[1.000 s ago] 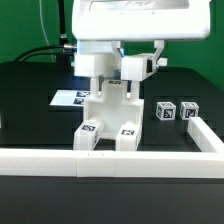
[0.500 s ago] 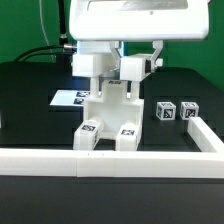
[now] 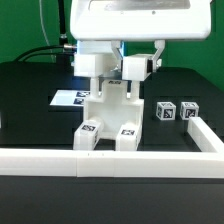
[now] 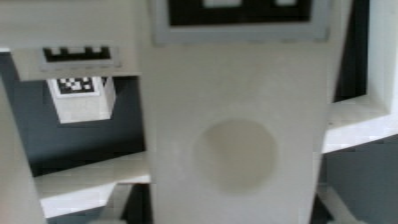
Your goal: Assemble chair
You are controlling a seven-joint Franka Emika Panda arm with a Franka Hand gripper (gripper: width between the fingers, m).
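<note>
The partly joined chair (image 3: pixel 110 112) stands upright mid-table, matte white, its two lower blocks tagged (image 3: pixel 92 130). Two blocky parts stick out at its top, one on the exterior view's left (image 3: pixel 95 65) and one on the right (image 3: pixel 137 67). My gripper (image 3: pixel 137 60) comes straight down from above, with white fingers either side of the right block, and seems shut on it. In the wrist view a long white tagged part (image 4: pixel 240 120) fills the middle, with my fingertips showing either side of it at the bottom. Beside it stands another tagged white piece (image 4: pixel 75 85).
Two small tagged white pieces (image 3: pixel 165 110) (image 3: pixel 188 110) lie at the exterior view's right. The marker board (image 3: pixel 70 98) lies behind the chair on the left. The low white border rail (image 3: pixel 110 158) runs along the front and up the right side.
The upper right block, my gripper, the rest of the chair and the loose pieces have not moved.
</note>
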